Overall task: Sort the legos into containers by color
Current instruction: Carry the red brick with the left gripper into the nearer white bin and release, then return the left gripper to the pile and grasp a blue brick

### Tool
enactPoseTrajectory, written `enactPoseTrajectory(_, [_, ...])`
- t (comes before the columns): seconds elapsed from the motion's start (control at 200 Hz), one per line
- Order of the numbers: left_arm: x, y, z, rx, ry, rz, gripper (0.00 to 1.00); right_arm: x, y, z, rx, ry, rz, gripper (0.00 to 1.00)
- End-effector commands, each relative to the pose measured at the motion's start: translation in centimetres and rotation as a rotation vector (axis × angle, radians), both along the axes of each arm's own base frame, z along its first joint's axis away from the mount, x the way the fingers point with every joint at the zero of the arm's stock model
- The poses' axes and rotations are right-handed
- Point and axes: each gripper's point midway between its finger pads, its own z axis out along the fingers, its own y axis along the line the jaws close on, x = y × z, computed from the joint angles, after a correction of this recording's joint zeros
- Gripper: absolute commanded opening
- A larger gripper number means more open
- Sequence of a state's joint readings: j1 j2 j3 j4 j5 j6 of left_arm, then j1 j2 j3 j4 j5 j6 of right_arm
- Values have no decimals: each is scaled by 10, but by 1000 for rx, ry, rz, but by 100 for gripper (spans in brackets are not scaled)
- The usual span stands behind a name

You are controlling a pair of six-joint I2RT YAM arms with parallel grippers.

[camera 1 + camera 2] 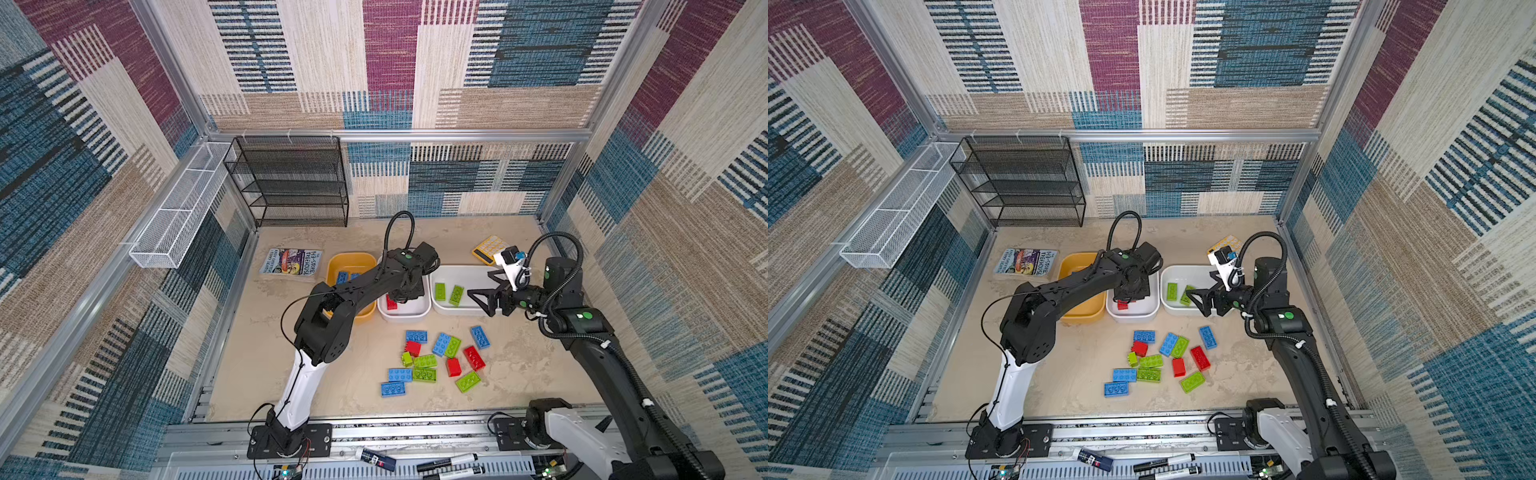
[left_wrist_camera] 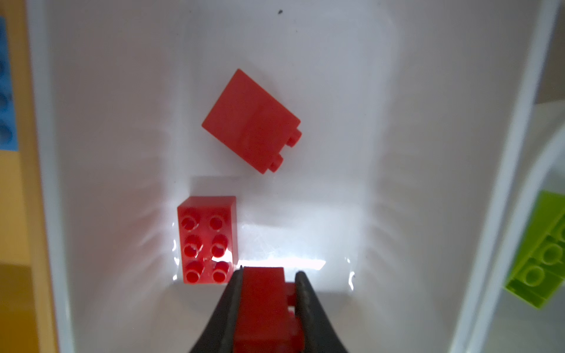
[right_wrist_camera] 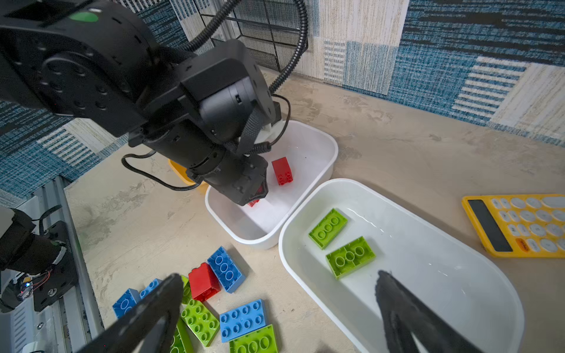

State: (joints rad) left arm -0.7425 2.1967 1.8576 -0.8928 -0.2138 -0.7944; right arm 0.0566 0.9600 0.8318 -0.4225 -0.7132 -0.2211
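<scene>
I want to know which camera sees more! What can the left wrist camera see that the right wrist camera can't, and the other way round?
Only the left wrist view: a blue brick in the yellow tub, and a close look at the left gripper pinching a red brick.
Only the right wrist view: the yellow calculator, the open right gripper and the loose bricks on the table.
Both: the white tub with other red bricks inside, and green bricks in the neighbouring white tub.

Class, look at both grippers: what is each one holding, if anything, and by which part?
The left gripper holds a red brick, pinched across its studded top and underside. The right gripper is open and empty.
</scene>
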Motion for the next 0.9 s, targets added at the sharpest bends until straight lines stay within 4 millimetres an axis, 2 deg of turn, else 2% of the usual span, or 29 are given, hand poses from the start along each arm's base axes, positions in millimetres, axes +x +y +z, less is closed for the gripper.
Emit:
enactPoseTrajectory(0.0, [13,-4,-3,19,-39,-78,37,3,-1,5,6,-22,-10,99])
enactPoseTrajectory(0.065, [13,-2,3,26,-48,-88,46,2,0,8,8,-23,-6,99])
enactPoseTrajectory(0.1, [12,1,8,25,-54,-91,54,2,-1,9,6,-28,-8,99])
enactPoseTrajectory(0.14, [10,1,15,18,-60,-106,60,1,-1,10,5,-31,-11,99])
enactPoseTrajectory(0.285, [-6,0,41,-32,-59,-185,66,-1,-1,7,0,-25,-11,99])
enactPoseTrajectory(0.456, [-47,3,76,-102,-55,-333,70,-1,-1,7,3,-25,-7,99])
enactPoseTrajectory(0.581, [-81,12,92,-129,-16,-484,71,0,1,7,9,-21,7,99])
enactPoseTrajectory(0.731, [-122,26,102,-152,12,-673,70,0,2,7,13,-19,14,99])
enactPoseTrajectory(0.891, [-167,43,95,-154,35,-897,69,1,2,6,7,-13,17,99])
